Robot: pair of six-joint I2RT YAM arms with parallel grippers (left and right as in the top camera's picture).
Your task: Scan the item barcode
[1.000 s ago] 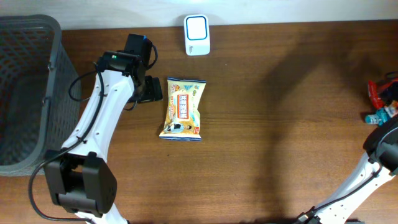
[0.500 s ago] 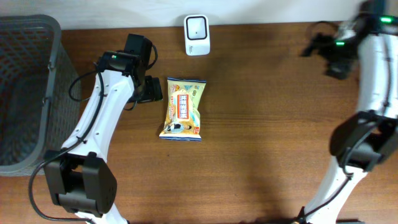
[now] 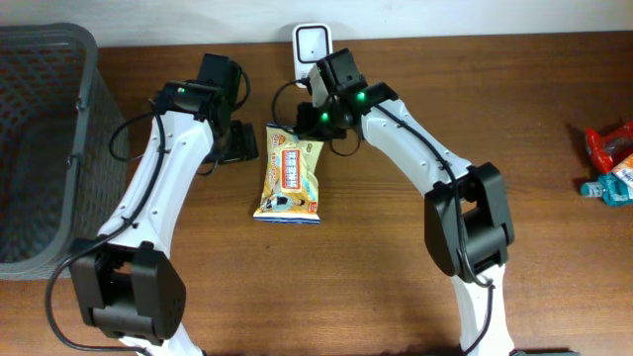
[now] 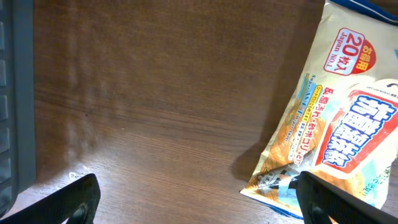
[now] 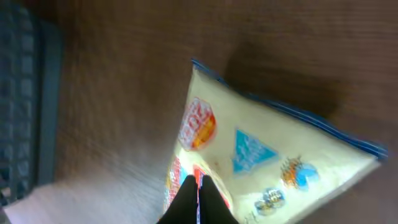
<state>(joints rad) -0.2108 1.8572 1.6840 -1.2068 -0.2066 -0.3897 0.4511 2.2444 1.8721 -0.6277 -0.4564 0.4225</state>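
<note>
So the snack packet [image 3: 289,176] is lying flat on the table [image 3: 534,109], printed side up, just in front of the white barcode scanner [image 3: 314,44] standing at the far edge. No barcode shows on the face I can see. My guess is it's on the underside, which would explain why an arm is going for the packet at all: it needs lifting and turning toward the scanner window.

The right gripper [image 5: 199,196] reaches across from its own side and sits over the packet's far end, the end nearest the scanner. In the wrist view its 2 fingers are pressed together, tips right over the yellow wrapper. I can't tell whether there's actually a pinch of film between them, since the shot is blurry and the packet looks flat from above. Grabbing at that end makes sense though, short trip to the scanner.

The left gripper [image 4: 200,202] is parked just beside the packet's left edge with its fingers spread wide, holding nothing. Looks to me like it's standing by, maybe to steady or take over the bag, without blocking the scanner.

The basket [image 3: 40,148] on the left is probably where scanned stuff ends up. 2 or 3 loose packets [image 3: 608,163] sit at the right edge, well apart from all this.
</note>
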